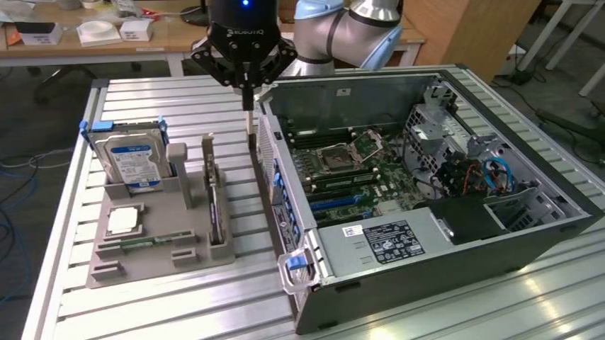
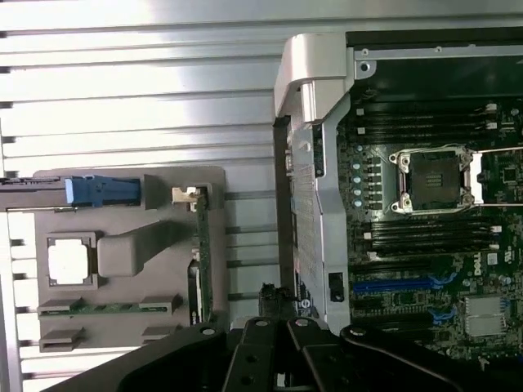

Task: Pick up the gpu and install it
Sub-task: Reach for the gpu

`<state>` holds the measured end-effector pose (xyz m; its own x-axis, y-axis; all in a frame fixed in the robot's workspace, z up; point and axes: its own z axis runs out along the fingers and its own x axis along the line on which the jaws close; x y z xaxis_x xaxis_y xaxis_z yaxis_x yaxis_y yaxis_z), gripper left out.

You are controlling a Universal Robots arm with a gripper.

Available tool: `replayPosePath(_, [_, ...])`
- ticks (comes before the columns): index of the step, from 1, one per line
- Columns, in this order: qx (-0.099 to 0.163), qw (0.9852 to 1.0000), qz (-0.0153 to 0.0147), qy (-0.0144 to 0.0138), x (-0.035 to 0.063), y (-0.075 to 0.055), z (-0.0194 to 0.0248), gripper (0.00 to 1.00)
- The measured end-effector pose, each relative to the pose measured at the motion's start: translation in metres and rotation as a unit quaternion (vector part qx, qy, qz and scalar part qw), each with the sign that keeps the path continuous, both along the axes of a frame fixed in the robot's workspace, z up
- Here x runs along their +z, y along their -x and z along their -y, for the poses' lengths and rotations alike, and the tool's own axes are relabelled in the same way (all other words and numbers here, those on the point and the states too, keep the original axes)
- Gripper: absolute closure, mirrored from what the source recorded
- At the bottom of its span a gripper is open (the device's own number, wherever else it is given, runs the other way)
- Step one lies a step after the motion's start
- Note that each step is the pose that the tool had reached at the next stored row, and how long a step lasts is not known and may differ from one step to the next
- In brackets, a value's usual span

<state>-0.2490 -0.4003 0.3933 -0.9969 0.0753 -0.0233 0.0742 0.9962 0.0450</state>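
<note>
1. Pick-up looked to be the step in hand, and it had not yet begun. The jaws were pressed together, pinching nothing, over the table (image 1: 161,99) between the grey holder (image 1: 161,244) and the open computer case (image 1: 529,234).
2. The gpu (image 1: 215,191) stood on edge in the holder, untouched, at about seven o'clock from the jaws in the exterior view. The hard drive (image 1: 132,159) stood at its ten o'clock.
3. The blue expansion slot (image 1: 333,202) on the motherboard lay at about five o'clock from the jaws and looked free.
4. A grasp would likely call for the jaws to spread and line up squarely over the card's thin upper edge. The holder's posts left little room beside it.
</note>
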Motion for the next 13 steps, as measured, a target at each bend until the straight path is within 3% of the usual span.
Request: replayPosePath(13, [0.0, 1.0, 0.0, 0.0, -0.0001, 0.033, 0.0005, 0.9])
